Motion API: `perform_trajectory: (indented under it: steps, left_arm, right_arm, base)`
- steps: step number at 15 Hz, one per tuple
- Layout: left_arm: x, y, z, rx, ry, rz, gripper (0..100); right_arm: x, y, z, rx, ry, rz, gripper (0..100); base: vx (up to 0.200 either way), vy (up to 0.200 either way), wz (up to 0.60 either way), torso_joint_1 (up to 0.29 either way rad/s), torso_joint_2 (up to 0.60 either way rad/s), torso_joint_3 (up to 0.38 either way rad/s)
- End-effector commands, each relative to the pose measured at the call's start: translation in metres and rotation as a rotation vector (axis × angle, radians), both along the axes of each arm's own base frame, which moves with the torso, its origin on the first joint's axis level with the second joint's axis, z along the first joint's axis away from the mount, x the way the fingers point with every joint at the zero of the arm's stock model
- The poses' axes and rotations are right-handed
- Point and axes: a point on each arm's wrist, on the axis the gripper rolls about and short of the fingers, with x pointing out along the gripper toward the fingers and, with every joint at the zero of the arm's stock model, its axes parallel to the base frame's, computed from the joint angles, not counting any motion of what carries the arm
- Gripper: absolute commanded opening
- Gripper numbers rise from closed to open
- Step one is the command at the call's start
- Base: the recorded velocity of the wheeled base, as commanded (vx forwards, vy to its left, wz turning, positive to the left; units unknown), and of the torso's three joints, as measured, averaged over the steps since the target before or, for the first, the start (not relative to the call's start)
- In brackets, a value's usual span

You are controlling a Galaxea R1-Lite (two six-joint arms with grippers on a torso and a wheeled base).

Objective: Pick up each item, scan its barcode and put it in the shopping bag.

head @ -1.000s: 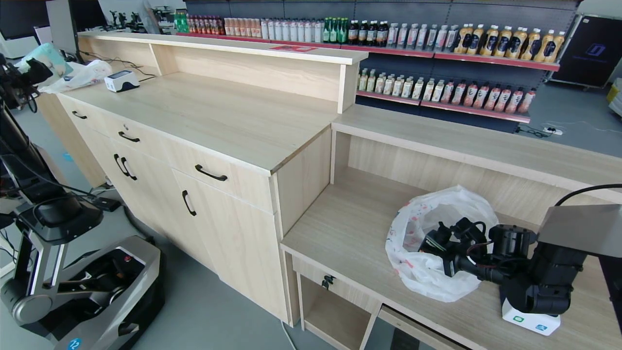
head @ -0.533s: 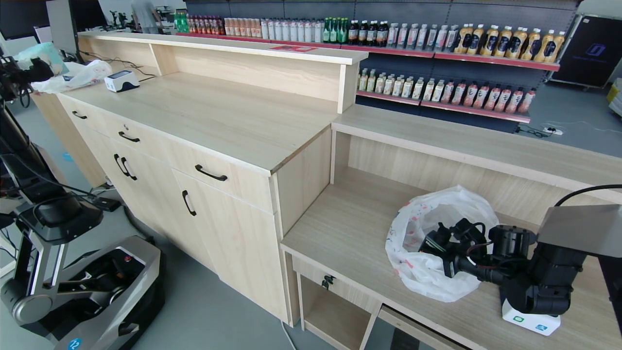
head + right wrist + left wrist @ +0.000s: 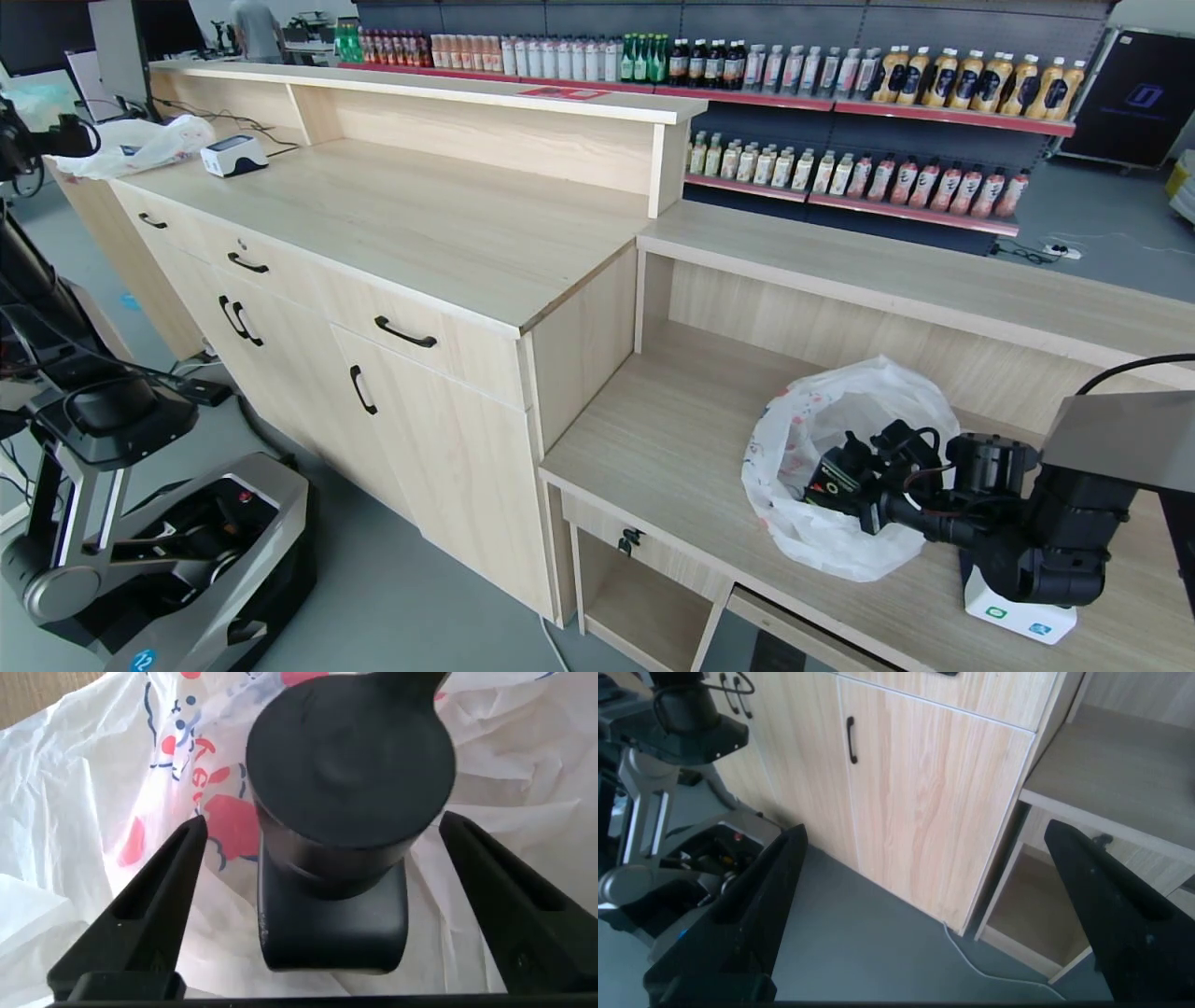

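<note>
At the shopping bag's point(image 3: 822, 551) mouth, the right gripper point(image 3: 826, 481) stands open, a dark round item point(image 3: 346, 793) between its jaws (untouched); the left gripper point(image 3: 924, 835) is open too.

I have the shopping bag point(image 3: 822, 546) on the lower counter point(image 3: 672, 439): white crinkled plastic with red and blue print, slumped, its mouth gaping open. Inside it lies a black item point(image 3: 346, 812), a round flat cap over a squarish dark body. A small white scanner point(image 3: 1018, 618) sits on the same counter, near its front edge.
</note>
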Motion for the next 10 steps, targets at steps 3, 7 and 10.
perform_trajectory:
  steps: [3, 7, 10]
  left_arm:
    - [0.0, 0.0, 0.0, -0.001, 0.0, 0.001, 100]
    - [0.0, 0.0, 0.0, -0.001, 0.0, 0.001, 100]
    - [0.0, 0.0, 0.0, -0.001, 0.0, 0.0, 100]
  right_arm:
    - [-0.001, 0.003, 0.044, -0.007, -0.089, 0.007, 100]
    - [-0.071, -0.002, 0.172, -0.144, -0.305, -0.003, 100]
    - [-0.119, -0.012, 0.226, -0.239, -0.394, -0.044, 100]
  base:
    - [0.0, 0.0, 0.0, 0.0, 0.0, 0.0]
    - [0.0, 0.0, 0.0, 0.0, 0.0, 0.0]
    - [0.0, 0.0, -0.2, -0.001, 0.0, -0.001]
